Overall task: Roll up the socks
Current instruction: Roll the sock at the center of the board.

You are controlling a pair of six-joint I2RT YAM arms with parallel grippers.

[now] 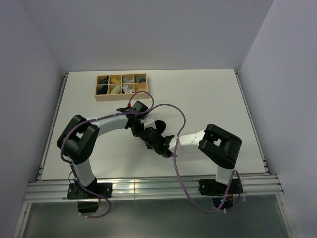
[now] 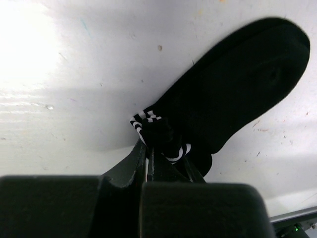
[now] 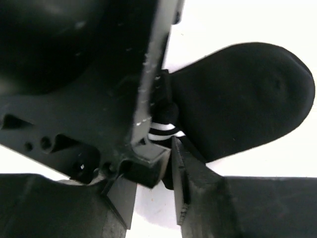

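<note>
Well inside table (image 1: 208,99) edges, black sock (image 2: 237,84)

Table (image 1: 213,99): white top, scuffed and speckled, filling the middle.
Back wall (image 1: 148,29): plain pale grey, at 12 o'clock.
Left wall (image 1: 25,99): same grey, at 9 o'clock.
Right wall (image 1: 294,99): same grey, at 3 o'clock.
Rails (image 1: 158,187): aluminium, along the table edge at 6 o'clock.
Glare (image 2: 29,44): bright patch on the tabletop, at 10 o'clock in the left wrist view.

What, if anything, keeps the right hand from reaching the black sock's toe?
Likely nothing, so yes. The toe of the sock lies flat on the table just past the open right hand; the left hand pinches only the cuff.
</note>
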